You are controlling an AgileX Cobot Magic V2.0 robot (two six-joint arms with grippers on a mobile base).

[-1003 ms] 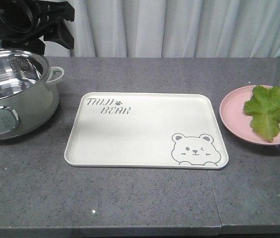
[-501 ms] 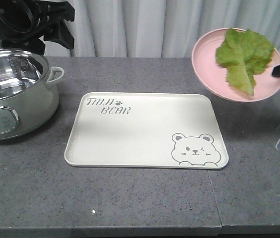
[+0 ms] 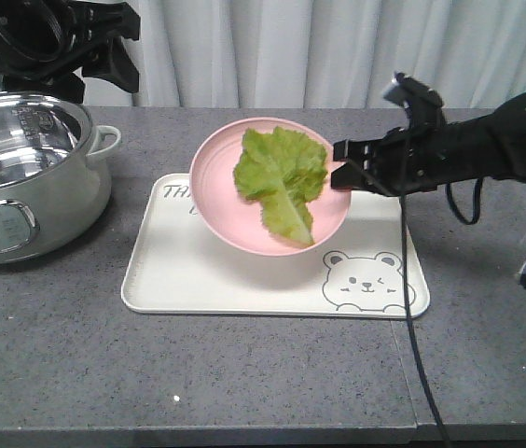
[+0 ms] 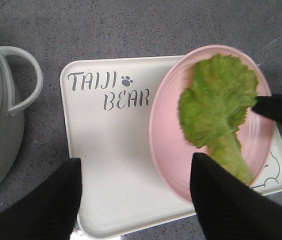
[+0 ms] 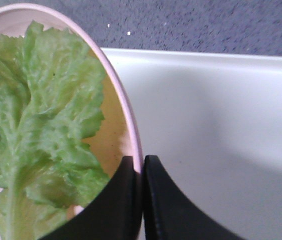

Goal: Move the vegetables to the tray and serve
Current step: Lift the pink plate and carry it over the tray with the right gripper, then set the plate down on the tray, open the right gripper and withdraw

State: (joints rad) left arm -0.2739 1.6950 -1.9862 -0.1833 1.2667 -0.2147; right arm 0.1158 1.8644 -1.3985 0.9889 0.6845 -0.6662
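Note:
The vegetables, one crinkled green lettuce leaf (image 3: 280,179), lie on a round pink plate (image 3: 214,191). My right gripper (image 3: 342,175) is shut on the plate's right rim and holds it tilted in the air above the cream tray (image 3: 198,275). In the right wrist view the two fingers pinch the rim (image 5: 139,161), with the leaf (image 5: 36,125) to the left and the tray (image 5: 216,125) below. My left gripper (image 4: 136,165) is open and empty, high over the tray (image 4: 106,150). From there the plate (image 4: 171,145) and leaf (image 4: 216,105) show to the right.
A pale green electric pot (image 3: 20,177) with a steel bowl stands left of the tray, its handle (image 4: 28,75) close to the tray's corner. The left arm (image 3: 48,37) hangs above it. The right arm's cable (image 3: 412,308) drapes across the tray's right edge to the table's front.
My right gripper lifted the plate with the leaf off the table at the right, carried it left over the tray and tilted it. The left arm stayed put.

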